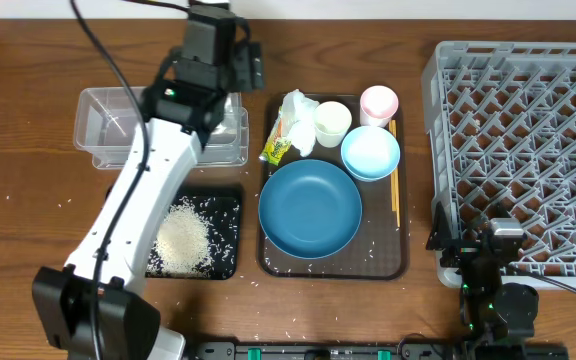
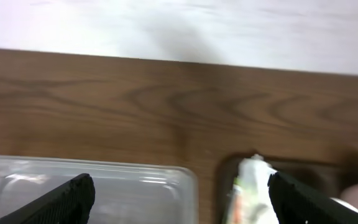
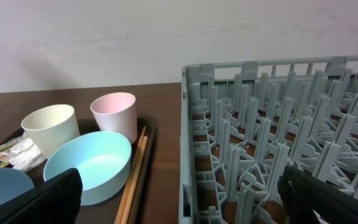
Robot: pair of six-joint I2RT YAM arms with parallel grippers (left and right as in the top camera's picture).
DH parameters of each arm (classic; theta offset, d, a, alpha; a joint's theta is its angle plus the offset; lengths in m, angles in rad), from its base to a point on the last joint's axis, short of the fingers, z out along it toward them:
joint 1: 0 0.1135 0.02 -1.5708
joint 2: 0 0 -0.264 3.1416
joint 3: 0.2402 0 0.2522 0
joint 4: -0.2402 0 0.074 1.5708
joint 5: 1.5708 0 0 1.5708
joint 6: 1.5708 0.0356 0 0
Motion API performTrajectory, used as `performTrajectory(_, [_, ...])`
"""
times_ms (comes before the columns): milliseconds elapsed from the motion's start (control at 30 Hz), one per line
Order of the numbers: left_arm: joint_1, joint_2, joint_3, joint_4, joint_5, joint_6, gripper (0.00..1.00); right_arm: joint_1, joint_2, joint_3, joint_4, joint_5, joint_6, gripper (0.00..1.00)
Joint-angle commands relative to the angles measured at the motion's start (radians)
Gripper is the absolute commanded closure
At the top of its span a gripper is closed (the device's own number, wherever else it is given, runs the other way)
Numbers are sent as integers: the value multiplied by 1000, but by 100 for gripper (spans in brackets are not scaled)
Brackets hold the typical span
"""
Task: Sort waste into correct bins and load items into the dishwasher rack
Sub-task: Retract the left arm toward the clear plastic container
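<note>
My left gripper [image 1: 240, 68] [image 2: 179, 182] is open and empty, above the right end of the clear tub [image 1: 113, 125] [image 2: 135, 190]. The white tissue [image 1: 298, 112] [image 2: 252, 180] and the yellow-green wrapper [image 1: 278, 148] lie on the brown tray's far left. Rice [image 1: 183, 238] is heaped in the black tray [image 1: 230, 195]. The deep-blue plate [image 1: 310, 208], light-blue bowl [image 1: 370, 152] [image 3: 89, 165], white cup [image 1: 332, 122] [image 3: 51, 127] and pink cup [image 1: 379, 102] [image 3: 115, 112] stand on the brown tray. My right gripper [image 1: 493, 238] [image 3: 180, 180] is open and empty at the front-left corner of the grey rack [image 1: 528, 140] [image 3: 278, 124].
The brown serving tray [image 1: 400, 262] holds wooden chopsticks [image 1: 395, 185] [image 3: 135, 174] along its right side. Loose rice grains [image 1: 68, 203] are scattered on the wooden table around the trays. The left arm [image 1: 138, 200] crosses above the black tray and the tub.
</note>
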Motion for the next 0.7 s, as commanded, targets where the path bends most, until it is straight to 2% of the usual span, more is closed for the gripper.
performTrajectory(0, [73,-14,-1,-16,-53,-63,8,-11,-5,-2,-3,10,-13,1])
performTrajectory(200, [178,-14,-1,-89,-13,-171,10,-11,-5,-2,-3,10,-13,1])
performTrajectory(333, [205,-14,-1,-103,53,-170,57,-11,-5,-2,-3,10,-13,1])
performTrajectory(367, [206,-14,-1,-100,57,-171,62,-11,-5,-2,-3,10,-13,1])
performTrajectory(567, [206,-13,-1,-100,68,-173,64,-11,-5,-2,-3,10,-13,1])
performTrajectory(600, [206,-13,-1,-99,66,-173,60,-11,-5,-2,-3,10,-13,1])
performTrajectory(667, [208,-13,-1,-96,28,-172,37,-11,-5,-2,-3,10,-13,1])
